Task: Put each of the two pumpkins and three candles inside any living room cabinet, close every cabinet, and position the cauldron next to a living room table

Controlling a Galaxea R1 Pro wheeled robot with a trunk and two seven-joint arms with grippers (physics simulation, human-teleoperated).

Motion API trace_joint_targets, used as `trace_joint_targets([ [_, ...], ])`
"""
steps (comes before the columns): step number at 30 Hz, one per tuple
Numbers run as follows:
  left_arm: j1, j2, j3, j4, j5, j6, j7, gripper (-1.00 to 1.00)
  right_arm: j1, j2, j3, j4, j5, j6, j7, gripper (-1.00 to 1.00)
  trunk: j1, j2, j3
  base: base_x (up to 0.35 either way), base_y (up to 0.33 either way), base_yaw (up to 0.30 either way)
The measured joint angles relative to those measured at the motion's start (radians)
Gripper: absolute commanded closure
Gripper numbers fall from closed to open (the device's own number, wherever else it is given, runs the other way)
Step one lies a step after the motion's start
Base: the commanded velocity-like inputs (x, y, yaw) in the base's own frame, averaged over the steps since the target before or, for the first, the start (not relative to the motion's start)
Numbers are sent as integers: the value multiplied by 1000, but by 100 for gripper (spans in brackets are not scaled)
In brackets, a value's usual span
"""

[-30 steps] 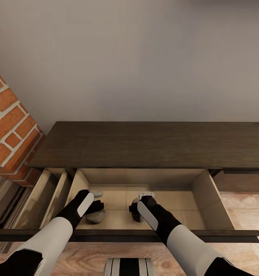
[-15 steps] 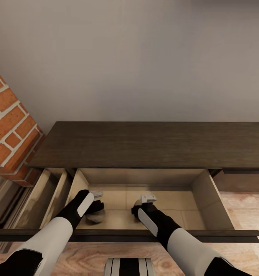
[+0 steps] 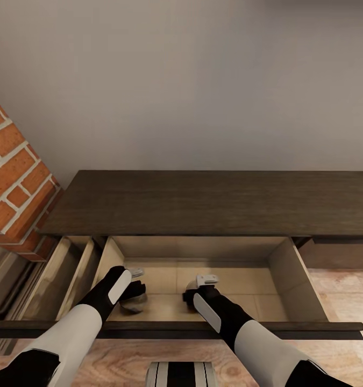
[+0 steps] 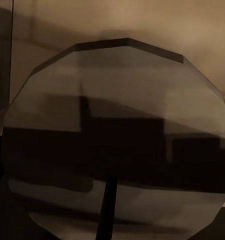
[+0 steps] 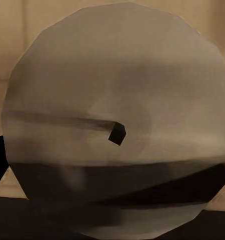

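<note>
Reaching into the open drawer (image 3: 297, 279) of the cabinet (image 3: 213, 201), both arms are working at candles: the left tool (image 3: 136, 282) is hanging over one candle (image 3: 133, 303) near the drawer's left wall, the right tool (image 3: 201, 287) over another (image 5: 115, 120) mid-floor. Whether either tool is pinching, I cannot tell. Open floor is lying rightward.

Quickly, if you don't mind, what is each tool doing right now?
Left tool: over a candle inside the open drawer; whether it is pinching, I cannot tell.
Right tool: over a second candle, low in that drawer; whether it is pinching, I cannot tell either.
</note>
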Motion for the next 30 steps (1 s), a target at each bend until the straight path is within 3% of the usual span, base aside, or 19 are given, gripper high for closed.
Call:
trace_joint_targets([
  [10,0,0,-4,2,-6,-1,-1,100,-1,0,17,21,34,7,29,100,0,0,0,0,0,0],
  [11,0,0,-4,2,-6,-1,-1,-100,-1,0,17,21,34,7,29,100,0,0,0,0,0,0],
  [12,1,1,-4,21,-1,1,-1,-100,0,0,17,20,37,7,30,100,0,0,0,0,0,0],
  [13,1,1,-4,22,-18,6,0,-100,-1,0,18,20,38,7,30,100,0,0,0,0,0,0],
  [30,1,2,-3,21,-14,3,0,-100,-1,0,18,20,40,7,30,100,0,0,0,0,0,0],
])
